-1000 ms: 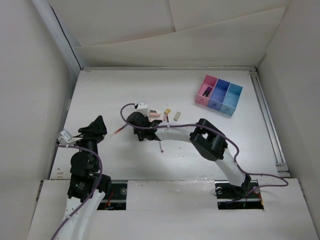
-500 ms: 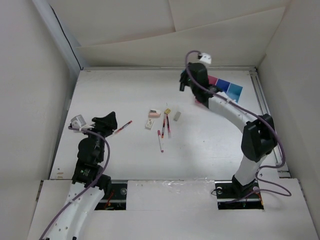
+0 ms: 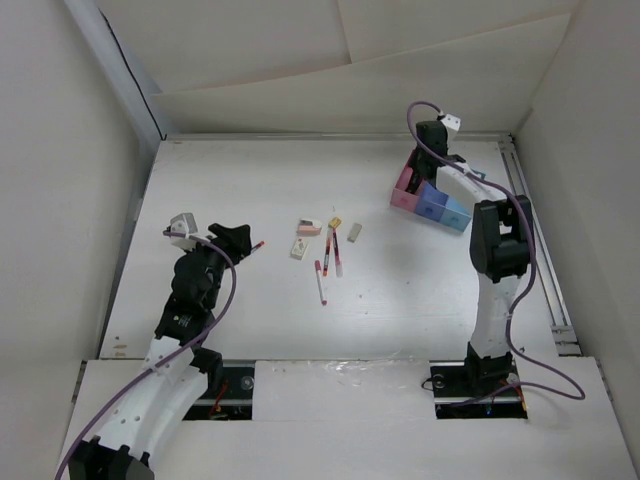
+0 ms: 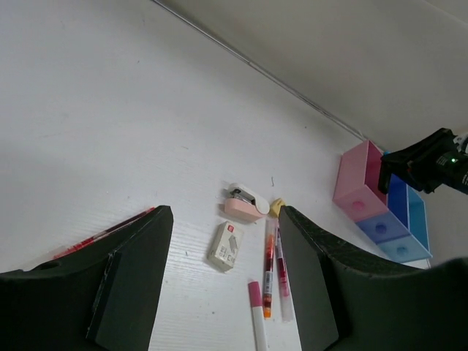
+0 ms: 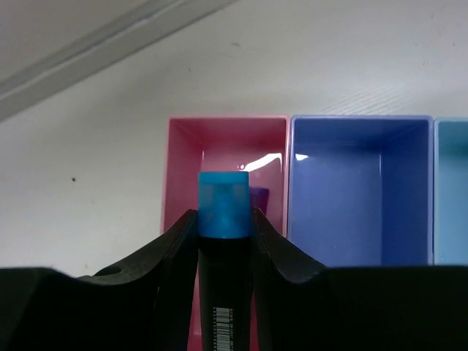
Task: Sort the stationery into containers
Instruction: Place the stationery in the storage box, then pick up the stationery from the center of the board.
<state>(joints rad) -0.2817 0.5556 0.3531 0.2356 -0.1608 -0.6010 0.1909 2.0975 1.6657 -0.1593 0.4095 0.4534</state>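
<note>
My right gripper [image 5: 224, 219] is shut on a short highlighter [image 5: 223, 208] with a blue cap and black body, and holds it over the pink bin [image 5: 191, 146] of the three-bin tray [image 3: 432, 203]. The dark blue bin [image 5: 358, 190] and the cyan bin [image 5: 453, 197] lie to its right. A small purple item [image 5: 259, 197] lies in the pink bin. My left gripper [image 4: 223, 213] is open above the table. Ahead of it lie a boxed eraser [image 4: 227, 246], a pink stapler-like item [image 4: 245, 203], a yellow piece [image 4: 276, 208] and three pens [image 4: 269, 267].
A thin red pen [image 3: 254, 246] lies by my left gripper [image 3: 236, 243]. A small beige block [image 3: 354, 233] lies right of the pens [image 3: 330, 255]. Side rails run along the left and right table edges, and a white wall stands at the back behind the tray.
My right arm has swung from the items at the table's middle to the tray at the far right, carrying the highlighter. My left gripper has moved a little forward and to the right.
</note>
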